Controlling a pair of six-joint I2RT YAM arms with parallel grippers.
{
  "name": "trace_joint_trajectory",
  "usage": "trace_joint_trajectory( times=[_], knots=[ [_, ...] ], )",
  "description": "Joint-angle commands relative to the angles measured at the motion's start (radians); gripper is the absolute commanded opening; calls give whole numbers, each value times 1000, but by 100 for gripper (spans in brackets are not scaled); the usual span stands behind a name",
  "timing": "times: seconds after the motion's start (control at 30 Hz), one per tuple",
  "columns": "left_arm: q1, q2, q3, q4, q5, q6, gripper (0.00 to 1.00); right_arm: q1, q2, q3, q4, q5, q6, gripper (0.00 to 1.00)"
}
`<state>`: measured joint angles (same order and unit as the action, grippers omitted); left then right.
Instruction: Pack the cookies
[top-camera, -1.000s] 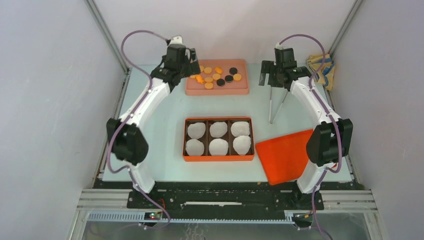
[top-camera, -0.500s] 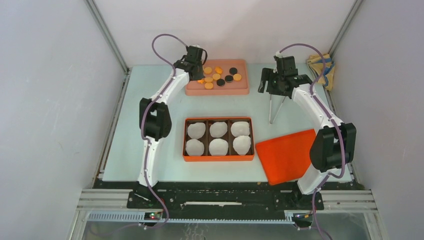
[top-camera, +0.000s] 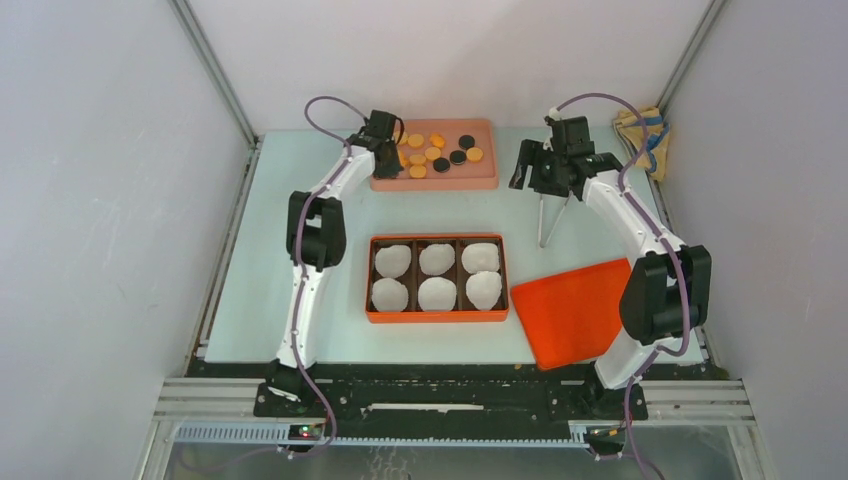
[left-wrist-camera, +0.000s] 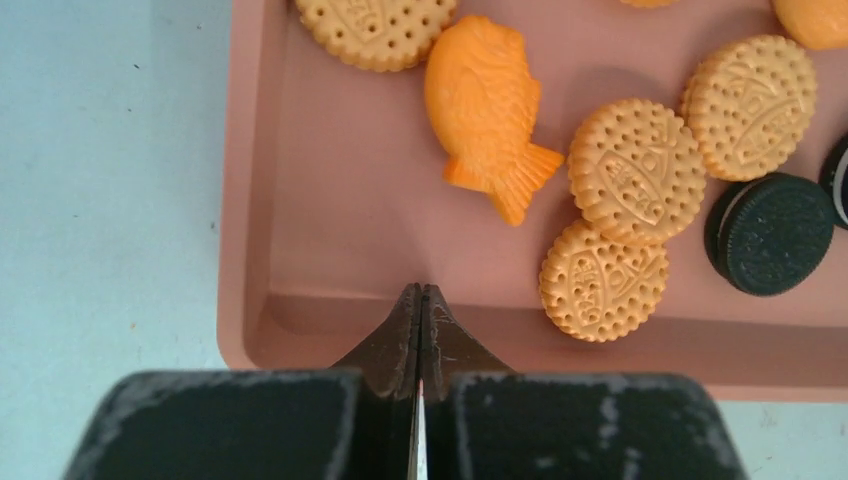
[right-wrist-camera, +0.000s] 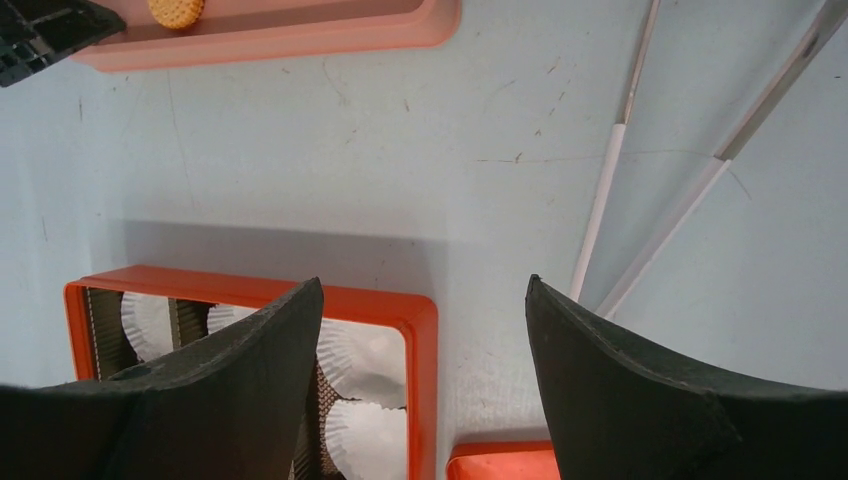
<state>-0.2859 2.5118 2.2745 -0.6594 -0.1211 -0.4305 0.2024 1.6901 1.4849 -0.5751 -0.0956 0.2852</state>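
Note:
The cookies (top-camera: 436, 148) lie on a pink tray (top-camera: 480, 176) at the back of the table: round orange biscuits (left-wrist-camera: 637, 170), a fish-shaped orange one (left-wrist-camera: 485, 100) and black sandwich ones (left-wrist-camera: 768, 232). My left gripper (top-camera: 387, 152) hovers over the tray's left end. In the left wrist view it (left-wrist-camera: 420, 292) is shut with nothing between its fingertips, which point at bare tray floor (left-wrist-camera: 340, 200) left of the cookies. My right gripper (top-camera: 545, 172) is open and empty above the table, right of the tray. Through its jaws (right-wrist-camera: 420, 288) I see the orange box's corner, tabletop and the edge of the orange lid.
An orange six-compartment box (top-camera: 436, 316) holding white paper cups (top-camera: 437, 260) sits mid-table, its corner (right-wrist-camera: 425, 330) under the right gripper. An orange lid (top-camera: 570, 310) lies to its right. Thin tongs (top-camera: 547, 218) lie below the right gripper. A cloth (top-camera: 640, 135) sits back right.
My left arm came down and its gripper went from open to shut at the tray's left end. My right gripper shifted slightly left and its jaws narrowed a little.

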Motion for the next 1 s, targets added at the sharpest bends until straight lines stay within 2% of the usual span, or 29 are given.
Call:
trace_joint_trajectory(
  times=[0.0,0.17,0.3,0.4,0.5,0.73,0.8,0.97],
  knots=[
    [17,16,77,44,39,-40,0,-1,-64,-8,31,-37,23,82],
    [16,-2,38,37,96,-65,0,6,-77,-21,29,-5,26,82],
    [-5,-112,-155,61,177,-99,0,-7,-77,-11,27,11,33,84],
    [-37,-218,-345,93,177,-113,0,-17,-68,3,21,13,44,85],
    [-64,-287,-458,110,192,-129,0,-22,-58,10,-1,46,57,86],
    [-104,-369,-620,109,174,-110,0,-53,-26,-10,-108,186,88,90],
    [-104,-387,-658,113,160,-109,0,-78,-5,-17,-140,176,104,94],
    [-105,-454,-760,138,159,-111,0,-114,60,-40,-154,136,124,97]
  ],
)
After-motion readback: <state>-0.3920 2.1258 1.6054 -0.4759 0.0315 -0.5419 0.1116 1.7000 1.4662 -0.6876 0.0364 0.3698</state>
